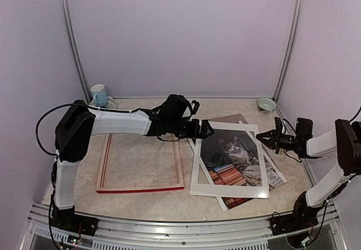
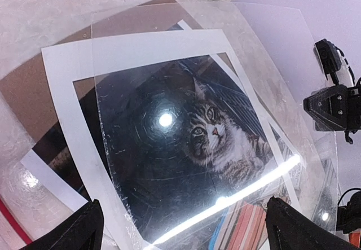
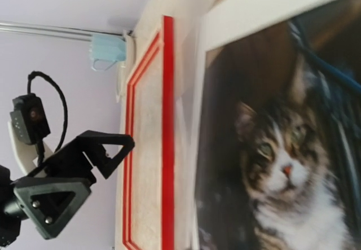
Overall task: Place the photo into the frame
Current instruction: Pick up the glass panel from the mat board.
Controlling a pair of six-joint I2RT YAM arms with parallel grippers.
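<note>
The marble desk [image 1: 142, 106] is holding everything. The frame [image 1: 139, 189] is lying flat on the left side, and the desk is showing through its middle. The photo [image 1: 234, 154] of the cat is lying just beside the frame, on the right, under a white mat [image 1: 225, 192] and a clear sheet [image 2: 271, 47]. The left hand [image 1: 207, 129] is hanging over the photo's far left corner with its 2 fingers [image 2: 73, 230] spread wide, grasping nothing. The right hand [image 1: 264, 138] is reaching in at the photo's right edge. I cannot tell if it is released or clenched.
</note>
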